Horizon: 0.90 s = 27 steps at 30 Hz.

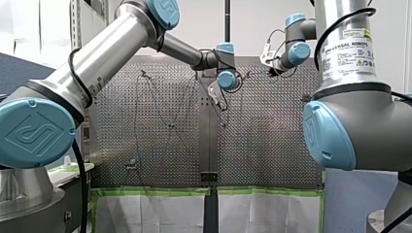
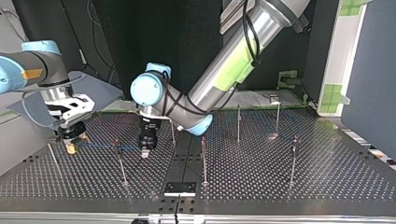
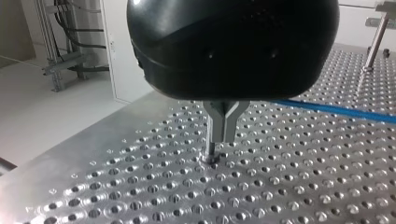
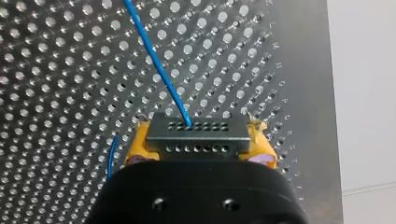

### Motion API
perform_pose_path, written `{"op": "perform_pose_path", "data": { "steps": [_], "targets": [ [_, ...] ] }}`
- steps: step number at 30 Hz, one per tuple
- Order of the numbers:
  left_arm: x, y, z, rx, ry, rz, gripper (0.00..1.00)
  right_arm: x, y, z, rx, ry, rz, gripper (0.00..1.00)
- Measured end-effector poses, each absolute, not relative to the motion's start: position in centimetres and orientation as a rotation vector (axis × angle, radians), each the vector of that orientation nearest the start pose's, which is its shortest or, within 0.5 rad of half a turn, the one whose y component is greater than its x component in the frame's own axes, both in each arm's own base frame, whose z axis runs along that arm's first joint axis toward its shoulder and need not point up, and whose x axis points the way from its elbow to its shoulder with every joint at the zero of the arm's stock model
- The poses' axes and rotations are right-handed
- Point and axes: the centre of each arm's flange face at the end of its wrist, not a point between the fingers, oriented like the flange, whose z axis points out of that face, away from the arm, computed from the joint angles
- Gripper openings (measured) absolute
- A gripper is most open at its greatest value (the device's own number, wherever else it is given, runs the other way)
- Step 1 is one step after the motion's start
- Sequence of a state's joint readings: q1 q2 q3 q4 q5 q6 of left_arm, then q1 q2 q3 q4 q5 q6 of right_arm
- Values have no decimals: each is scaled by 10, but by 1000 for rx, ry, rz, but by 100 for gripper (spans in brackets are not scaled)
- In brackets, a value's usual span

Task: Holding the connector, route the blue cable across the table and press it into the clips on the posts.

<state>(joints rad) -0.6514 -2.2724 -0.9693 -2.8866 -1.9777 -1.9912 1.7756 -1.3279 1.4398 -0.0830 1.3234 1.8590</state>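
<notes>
Blue cable (image 4: 159,65) looks thin, light and floppy, so it won't push. I judge it's best led by its rigid grey connector (image 4: 197,132). My right gripper (image 4: 200,142) has yellow pads clamped on that connector, with the cable trailing across the perforated bench (image 4: 70,93). My left gripper (image 3: 223,128) has metal fingers pinched together, apparently empty, tips low over the bench with the cable beside them.

The cable (image 4: 159,65) is blue, the connector (image 4: 198,138) grey with two hole rows, the pads (image 4: 139,145) yellow, the table (image 4: 60,70) silver.
</notes>
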Motion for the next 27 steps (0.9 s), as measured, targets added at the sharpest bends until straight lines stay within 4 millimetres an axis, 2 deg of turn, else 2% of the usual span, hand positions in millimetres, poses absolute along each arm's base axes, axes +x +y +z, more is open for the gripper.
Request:
{"op": "perform_pose_path", "data": {
  "steps": [4, 6, 7, 8, 9, 10, 11, 12, 27],
  "targets": [
    [553, -543, 362, -167, 1460, -589, 4, 271, -544, 429, 1462, -1247, 1717, 0],
    [550, -545, 360, -158, 1473, -589, 29, 270, -544, 429, 1462, -1246, 1717, 0],
    [548, -546, 360, -154, 1479, -588, 29, 269, -544, 429, 1462, -1245, 1717, 0],
    [546, -547, 359, -150, 1485, -587, 59, 269, -544, 429, 1462, -1245, 1717, 0],
    [543, -549, 358, -146, 1494, -586, 78, 269, -544, 429, 1463, -1245, 1717, 0],
    [540, -550, 357, -143, 1502, -584, 78, 269, -544, 429, 1463, -1244, 1717, 0],
    [538, -551, 356, -141, 1511, -581, 96, 269, -544, 429, 1464, -1243, 1717, 0],
    [535, -552, 355, -139, 1521, -576, 100, 269, -545, 429, 1464, -1243, 1717, 0],
    [505, -560, 343, -115, 1633, -531, 100, 270, -545, 428, 1467, -1241, 1723, 0]
  ]
}}
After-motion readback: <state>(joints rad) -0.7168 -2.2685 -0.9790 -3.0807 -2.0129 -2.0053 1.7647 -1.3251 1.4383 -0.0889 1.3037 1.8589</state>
